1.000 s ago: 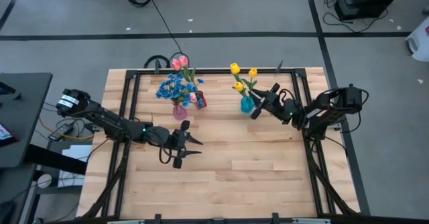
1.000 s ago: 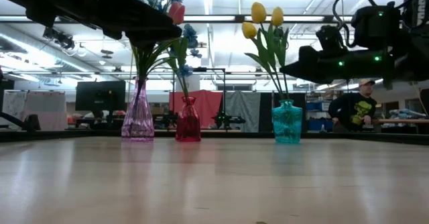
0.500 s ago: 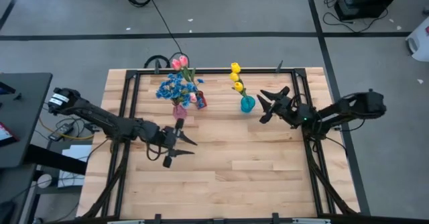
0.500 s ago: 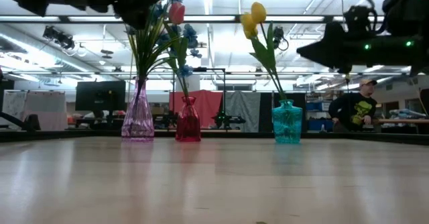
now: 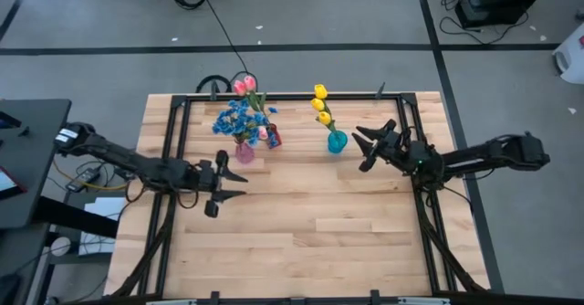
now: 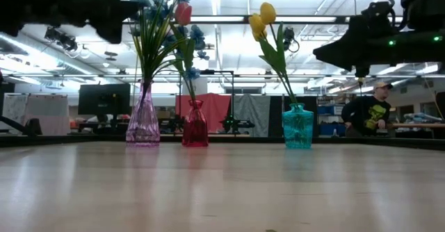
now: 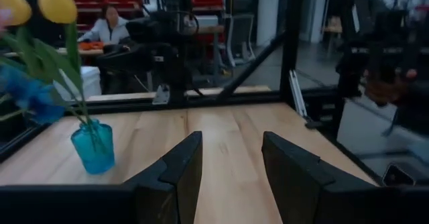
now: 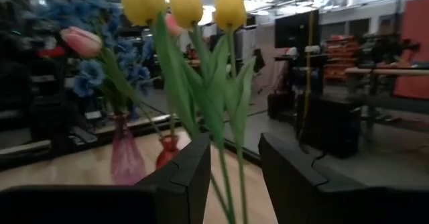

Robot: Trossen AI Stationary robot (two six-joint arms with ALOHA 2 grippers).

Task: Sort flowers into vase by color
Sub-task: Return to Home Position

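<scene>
Three vases stand near the table's far edge. A purple vase (image 5: 245, 152) holds blue blossoms (image 5: 235, 119). Beside it a red vase (image 5: 274, 140) stands by the pink tulips (image 5: 245, 86). A teal vase (image 5: 337, 142) holds the yellow tulips (image 5: 320, 104), their stems down in its neck (image 6: 295, 105). My left gripper (image 5: 239, 184) hangs open, level, nearer than the purple vase and to its left. My right gripper (image 5: 361, 149) is open, level, just right of the teal vase. In the right wrist view the tulip stems (image 8: 228, 143) stand beyond the open fingers.
A black frame (image 5: 173, 141) runs along the table's left, far and right sides. The near half of the wooden table (image 5: 310, 241) is bare boards. A person (image 6: 367, 110) sits in the room beyond the table.
My right gripper has opened beside the teal vase and drawn back toward the table's right edge; the yellow tulips stay in the vase, one bloom now closer to the others. My left gripper has pulled back toward the table's left edge, still open.
</scene>
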